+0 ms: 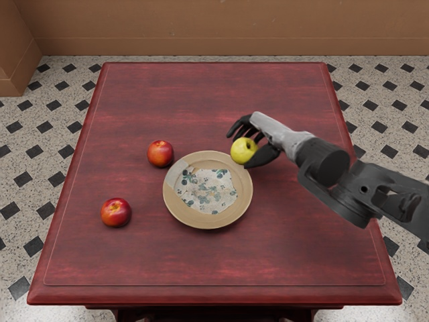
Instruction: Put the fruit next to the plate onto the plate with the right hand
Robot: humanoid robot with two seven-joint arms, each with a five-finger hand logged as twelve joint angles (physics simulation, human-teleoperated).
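Inspector: Dark red wooden table (201, 265), front edge closest to the lens. Report on the right hand (258, 139).

Assessor: Its arm enters from the right edge. The dark fingers (236, 125) curl round the small yellow-green round fruit (243, 150), some behind it and some beneath. I judge it grasped. Whether it has cleared the tabletop, I cannot tell.

Inspector: Target?

Assessor: The round tan plate with leaf-patterned centre (175, 202) lies just beside the fingers, toward the camera and the picture's left. The fruit overlaps its far right rim. The fruit is round, with no long axis to mind.

Inspector: Other items?

Assessor: The nearer red apple (160, 153) sits across the plate from the fingers. The farther red apple (116, 212) is close beside the plate's far left rim. No left arm is visible.

Inspector: Judgement?

Assessor: A short carry from the fingers toward the plate's centre, then release.
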